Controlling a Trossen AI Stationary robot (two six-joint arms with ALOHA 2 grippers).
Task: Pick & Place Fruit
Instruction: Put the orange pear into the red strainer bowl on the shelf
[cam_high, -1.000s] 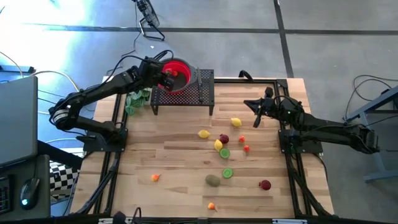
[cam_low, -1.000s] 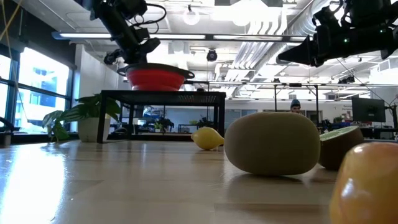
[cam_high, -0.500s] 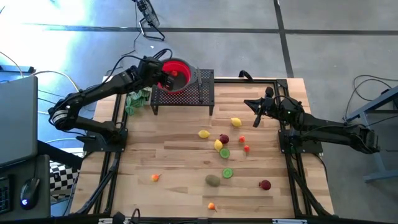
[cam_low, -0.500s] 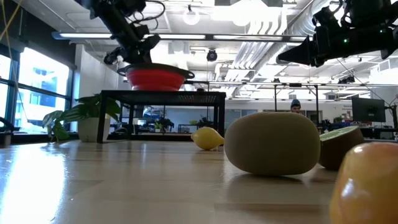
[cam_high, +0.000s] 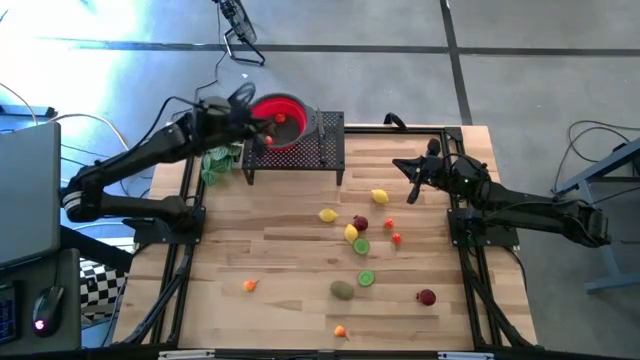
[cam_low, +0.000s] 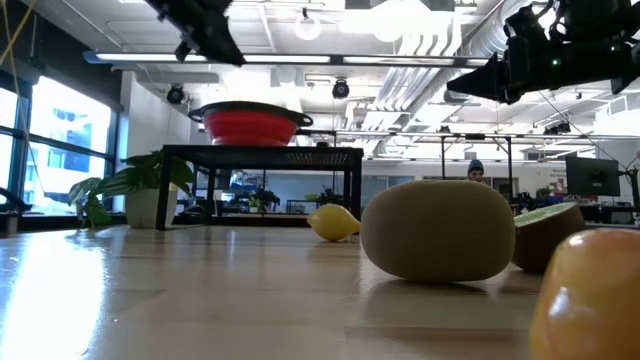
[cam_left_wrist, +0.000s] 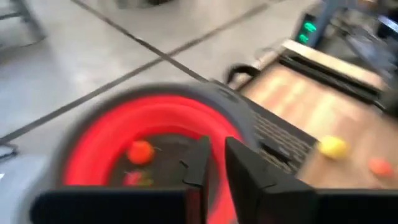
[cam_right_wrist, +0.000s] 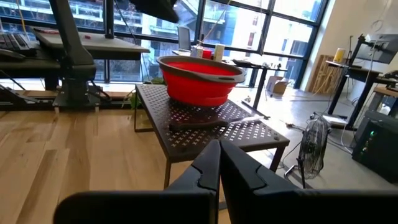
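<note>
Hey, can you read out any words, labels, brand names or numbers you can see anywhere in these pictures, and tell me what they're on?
No readable text in any view.
Red bowl, black perforated stand, wooden table, fruit such as the lemon: no lettering visible.
Items on desks in the room behind: too small to read.

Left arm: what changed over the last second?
The left gripper rose and is still over the red bowl; it carries nothing. Fruit pieces lie in the bowl. The right gripper and the fruit on the table stayed put.
</note>
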